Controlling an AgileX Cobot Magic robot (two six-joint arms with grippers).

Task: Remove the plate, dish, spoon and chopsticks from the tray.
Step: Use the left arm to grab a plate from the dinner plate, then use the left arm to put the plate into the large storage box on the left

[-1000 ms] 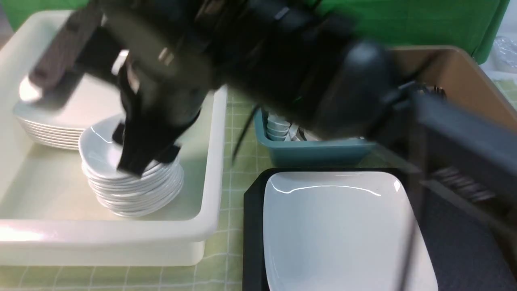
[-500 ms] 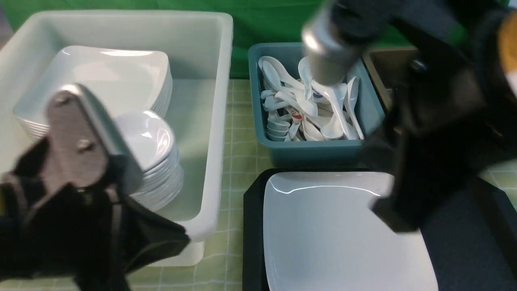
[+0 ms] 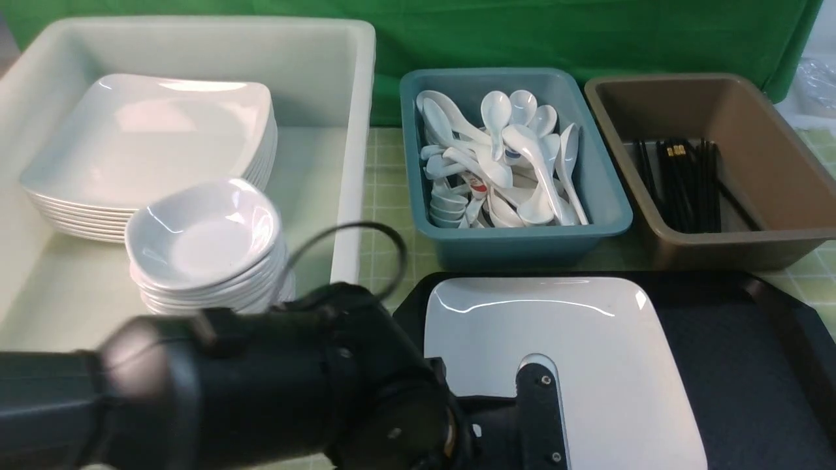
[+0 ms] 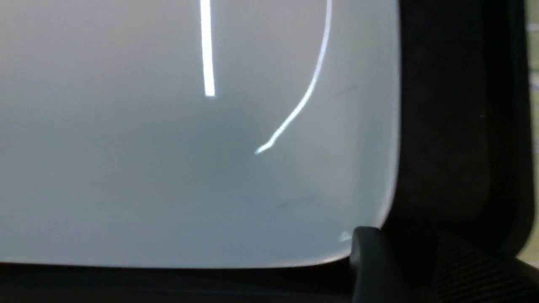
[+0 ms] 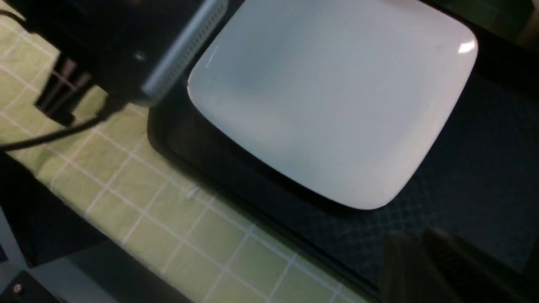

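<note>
The black tray (image 3: 738, 352) lies on the checked table (image 5: 168, 219) with the large square plate (image 3: 555, 339) flat on its left half. The plate is judged stiff, glossy, slippery and breakable, and best taken by its upturned rim. The left gripper (image 3: 537, 405) is held over the plate's near edge and the right gripper (image 5: 421, 265) over bare tray, and the left is partly open and the right nearly closed. The plate's near corners, cut off by the bottom edge of the front view, are shown only by the wrist views.

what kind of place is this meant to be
Probably a staged dish-sorting station, such as a lab mock-up of a canteen's dish return: a white tub holds stacked plates and dishes, a teal bin soup spoons, a brown bin black chopsticks, and a green backdrop hangs behind.
</note>
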